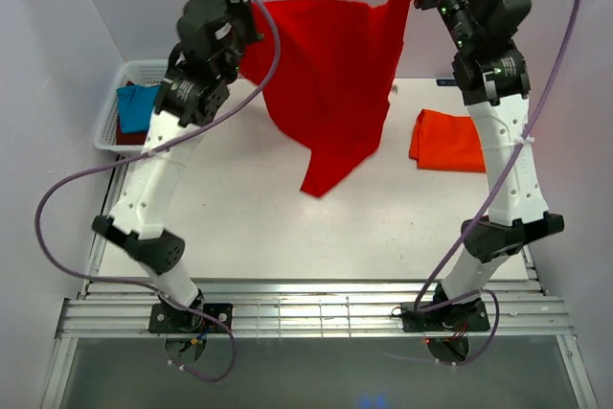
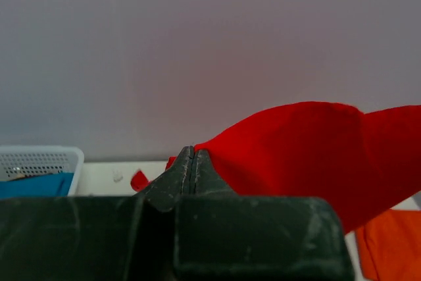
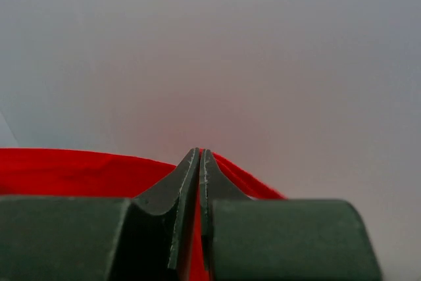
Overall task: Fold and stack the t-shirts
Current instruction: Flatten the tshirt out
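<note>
1. Step is looking like spreading: red t-shirt (image 1: 330, 74) is hanging aloft over the far edge of table (image 1: 249, 227).
2. Claws: left gripper (image 2: 191, 153) and right gripper (image 3: 199, 153) are each pinching a top corner of it.
3. Orange-red t-shirt (image 1: 448, 141) is lying folded by the right edge.
4. Next move is probably calling for lowering the cloth flat, evenly taut.

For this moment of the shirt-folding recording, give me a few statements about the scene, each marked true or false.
1. The left gripper and the right gripper are both shut on the red t-shirt. True.
2. A teal-blue t-shirt sits in the white basket. True.
3. The orange-red t-shirt lies in the white basket. False: it lies folded on the table, on its right side.
4. The white basket stands at the table's right edge. False: it stands at the left edge.
</note>
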Tool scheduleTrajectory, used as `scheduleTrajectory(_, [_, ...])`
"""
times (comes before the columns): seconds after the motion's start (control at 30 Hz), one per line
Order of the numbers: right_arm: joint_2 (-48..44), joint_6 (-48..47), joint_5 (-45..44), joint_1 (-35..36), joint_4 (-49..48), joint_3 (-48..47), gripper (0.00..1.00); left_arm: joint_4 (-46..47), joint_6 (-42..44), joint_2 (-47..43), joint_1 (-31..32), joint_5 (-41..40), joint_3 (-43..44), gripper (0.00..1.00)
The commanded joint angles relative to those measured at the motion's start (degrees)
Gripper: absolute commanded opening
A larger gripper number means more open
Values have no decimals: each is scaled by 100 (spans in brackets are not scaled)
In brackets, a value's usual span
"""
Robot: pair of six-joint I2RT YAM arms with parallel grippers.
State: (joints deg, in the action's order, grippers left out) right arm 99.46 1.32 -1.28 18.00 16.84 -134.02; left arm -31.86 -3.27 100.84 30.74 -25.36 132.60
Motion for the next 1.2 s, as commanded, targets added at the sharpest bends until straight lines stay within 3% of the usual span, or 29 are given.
scheduleTrajectory(0.0, [-445,-352,365,-24,-1086,-159,8,1312,494,-1071,11,-214,-1101,0])
scheduleTrajectory(0.1, [-480,-405,549,-42,-1025,-125,8,1928,538,-1670,11,-171,-2279,0])
scheduleTrajectory(0.23, [-830,-414,717,-42,-1025,1076,8,2385,538,-2137,2,-302,-3799,0])
scheduleTrajectory(0.37, [-1410,-265,927,2,-1375,3070,8,2676,406,-2270,2,-294,-5224,0])
scheduleTrajectory(0.4, [-1551,-238,902,71,-1516,3953,8,2615,371,-2227,2,-294,-5426,0])
scheduleTrajectory(0.53, [-2341,-290,569,396,-1623,5541,8,2124,-147,-1919,11,-320,-6313,0])
scheduleTrajectory(0.6, [-2597,-360,155,703,-1518,6164,8,1921,-349,-1892,28,-346,-6483,0])
scheduleTrajectory(0.83, [-3616,-176,-1435,2136,-270,6949,8,-80,-1754,-2471,300,-1005,-6693,0])
scheduleTrajectory(1.03, [-3899,1149,-2727,3718,924,7381,8,-1066,-3003,-3657,468,-927,-7318,0])
scheduleTrajectory(1.17, [-3636,2020,-3378,4570,1628,7626,8,-1630,-3268,-3536,485,-944,-7318,0])
